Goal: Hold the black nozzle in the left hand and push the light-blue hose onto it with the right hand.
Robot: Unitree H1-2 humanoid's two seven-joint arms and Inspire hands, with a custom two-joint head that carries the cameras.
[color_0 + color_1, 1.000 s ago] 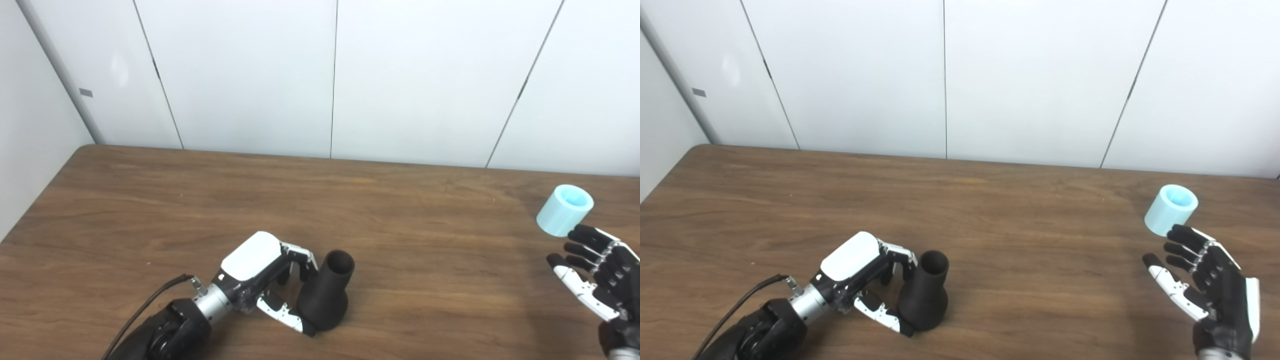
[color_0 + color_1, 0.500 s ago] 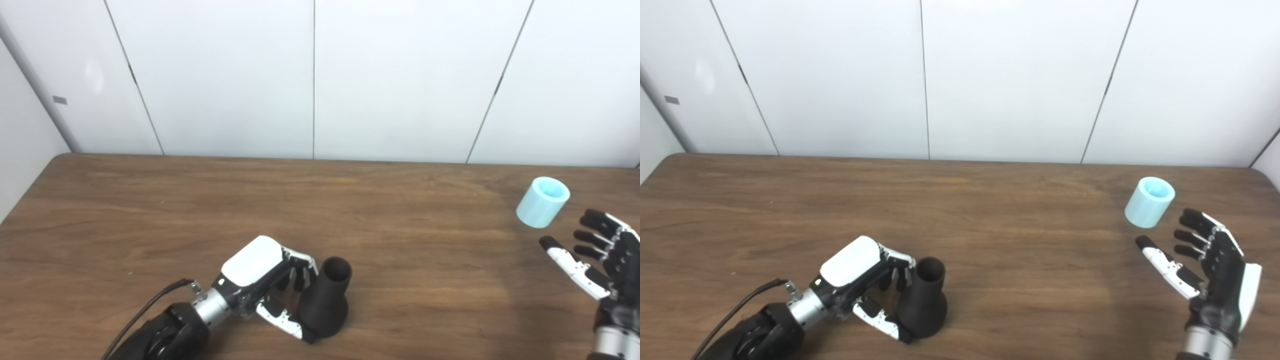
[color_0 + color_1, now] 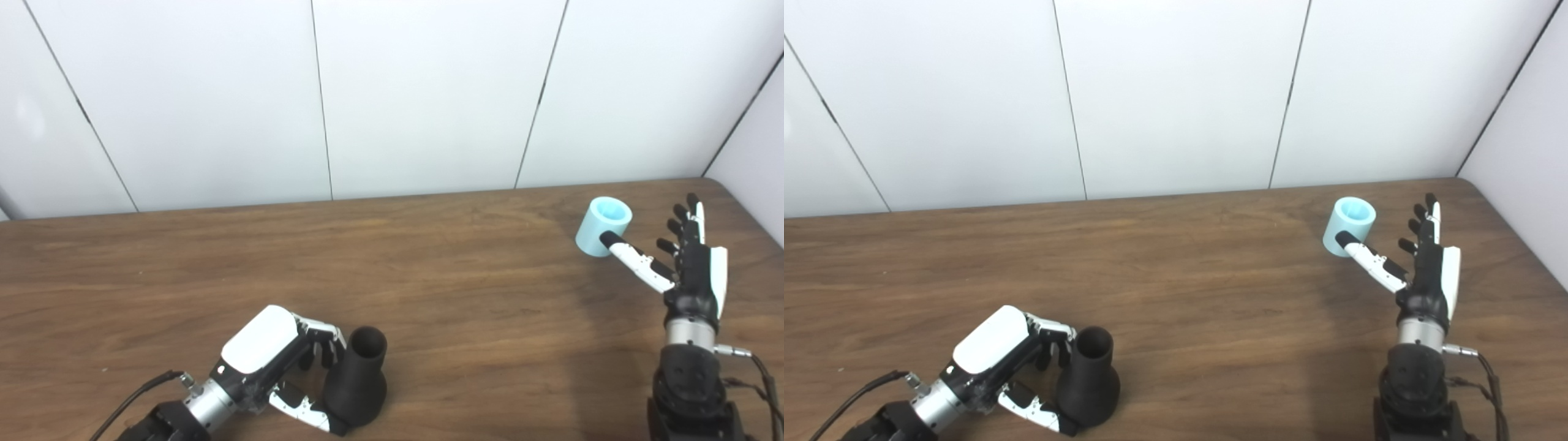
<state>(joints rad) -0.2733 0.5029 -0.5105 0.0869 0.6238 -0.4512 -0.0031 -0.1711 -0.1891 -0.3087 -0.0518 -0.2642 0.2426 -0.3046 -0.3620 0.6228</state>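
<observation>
The left hand (image 3: 275, 361) curls loosely around the black nozzle (image 3: 357, 386), which stands upright, mouth up, near the front edge of the table (image 3: 429, 275). The right hand (image 3: 686, 263), open, has risen beside the light-blue hose (image 3: 603, 225), a short upright cylinder near the far right corner; bare wood lies between.

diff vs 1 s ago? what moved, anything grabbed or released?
The camera panned right, so the whole scene shifted left. The right robot hand advanced to the light-blue hose, fingers spread beside it, thumb tip in front of it; no grasp yet. The left robot hand stays curled around the upright black nozzle on the table. The hose has not moved; nothing was released.
</observation>
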